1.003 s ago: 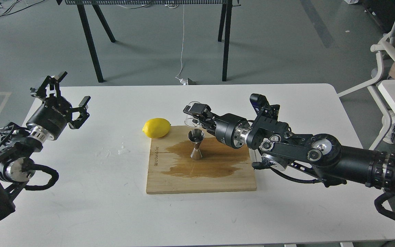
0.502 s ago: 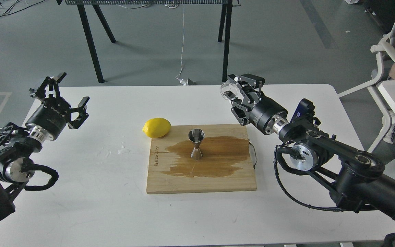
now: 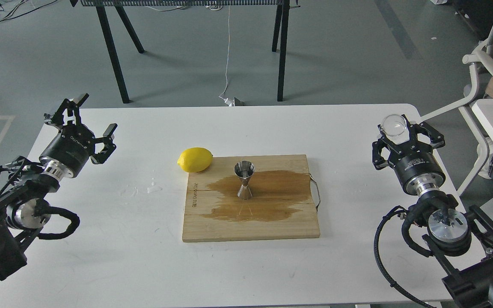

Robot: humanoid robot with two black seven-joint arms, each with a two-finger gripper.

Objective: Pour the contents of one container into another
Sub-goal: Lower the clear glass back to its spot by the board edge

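Since half a second ago, the right gripper has been carried away from the middle to the right edge of the table, with the clear cup grasped between its fingers. On the wooden board, near the middle, a brown wet stain is seen, and the steel jigger is standing upright in it. Just beyond the board's far left corner a lemon is lying. At the far left, the left gripper is held released, with nothing in it.
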